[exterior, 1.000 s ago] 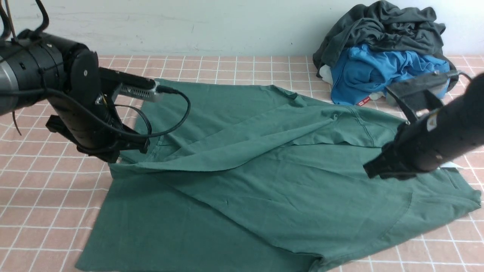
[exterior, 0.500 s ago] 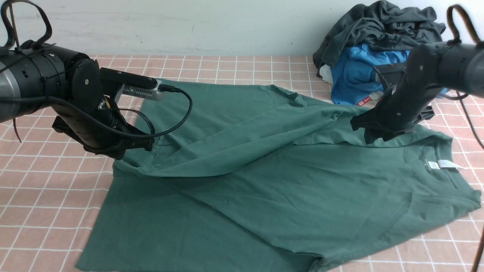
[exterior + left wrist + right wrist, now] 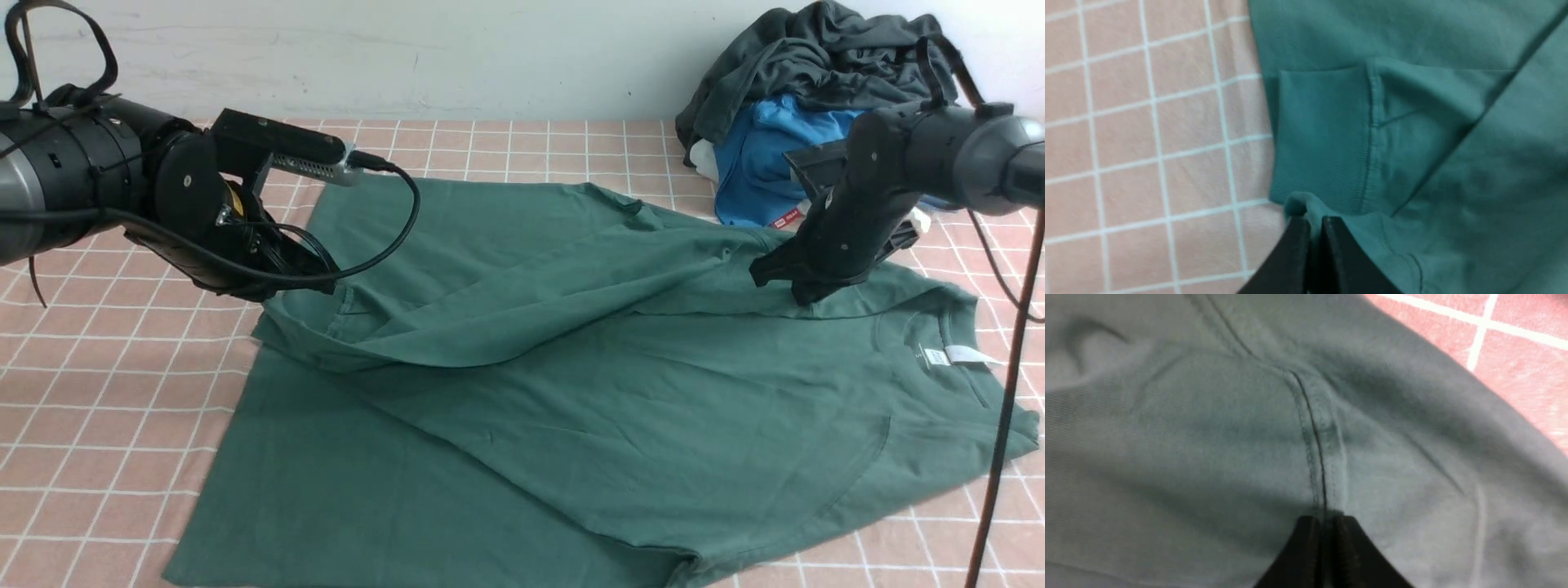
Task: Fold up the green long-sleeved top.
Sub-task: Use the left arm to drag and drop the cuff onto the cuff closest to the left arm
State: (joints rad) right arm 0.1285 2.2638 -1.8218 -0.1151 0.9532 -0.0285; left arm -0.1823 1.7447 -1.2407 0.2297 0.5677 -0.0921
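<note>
The green long-sleeved top [image 3: 620,392] lies spread on the pink checked tablecloth [image 3: 98,392], with one sleeve folded across its body. Its white neck label [image 3: 959,355] shows at the right. My left gripper [image 3: 314,286] is shut on a fabric edge of the top beside the ribbed cuff [image 3: 1323,134]; the left wrist view shows the jaws [image 3: 1310,220] pinching a bit of green cloth. My right gripper [image 3: 804,294] is closing on the top's shoulder; the right wrist view shows its jaws around the shoulder seam [image 3: 1314,437].
A dark charcoal-grey garment [image 3: 824,49] and a bright blue garment [image 3: 775,155] are piled at the back right, against the wall. A black cable [image 3: 1004,408] hangs from the right arm at the right edge.
My right arm has swung from the front right to the shoulder seam, uncovering the neck label. My left gripper has moved back and up a little, pulling the folded sleeve edge with it.
</note>
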